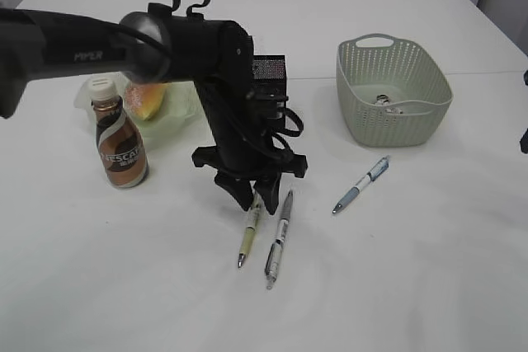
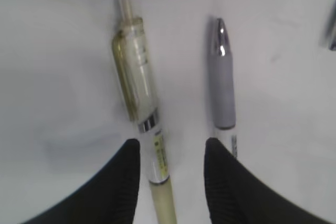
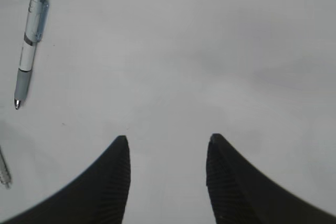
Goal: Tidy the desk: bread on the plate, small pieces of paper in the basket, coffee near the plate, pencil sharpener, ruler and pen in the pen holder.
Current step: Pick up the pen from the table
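On arm (image 1: 78, 43): "PIPER". Bottle (image 1: 120, 143): "NESCAFE". L gripper (image 2: 172, 153) open astride olive pen (image 2: 137, 85); R gripper (image 3: 168, 153) open, empty.

3 pens lie flat on the white table. Yellow-green pen (image 1: 250, 231) and grey pen (image 1: 280, 238) side by side, apart, near centre front. Blue pen (image 1: 361, 185) lies at a slant, just in front of the green basket (image 1: 394, 92) (small items inside, too small to tell). Bread (image 1: 145, 99) on the pale green plate (image 1: 177, 113); coffee bottle (image 1: 119, 133) upright, just beside the plate.
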Robot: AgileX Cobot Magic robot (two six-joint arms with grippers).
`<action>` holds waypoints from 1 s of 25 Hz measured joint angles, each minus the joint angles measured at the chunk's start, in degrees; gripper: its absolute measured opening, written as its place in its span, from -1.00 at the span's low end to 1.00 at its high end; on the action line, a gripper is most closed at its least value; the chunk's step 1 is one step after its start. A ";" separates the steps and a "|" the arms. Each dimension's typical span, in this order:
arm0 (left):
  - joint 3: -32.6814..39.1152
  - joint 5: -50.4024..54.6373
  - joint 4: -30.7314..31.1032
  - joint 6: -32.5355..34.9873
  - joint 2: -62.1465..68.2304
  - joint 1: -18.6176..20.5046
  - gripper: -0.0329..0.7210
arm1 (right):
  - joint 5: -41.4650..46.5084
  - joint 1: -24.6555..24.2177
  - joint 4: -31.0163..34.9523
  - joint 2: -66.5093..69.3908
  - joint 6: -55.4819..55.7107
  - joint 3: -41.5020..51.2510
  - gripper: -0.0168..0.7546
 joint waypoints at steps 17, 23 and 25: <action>-10.51 8.53 4.46 -2.57 6.15 0.00 -0.12 | 0.00 0.00 0.26 0.00 -0.79 0.00 0.03; -10.61 8.62 4.60 -2.66 6.49 0.00 -0.17 | 0.00 0.00 0.26 0.00 -1.01 0.00 0.03; -10.61 8.62 4.96 -2.66 6.60 0.00 -0.23 | 0.00 0.00 0.26 0.00 -1.01 0.00 0.03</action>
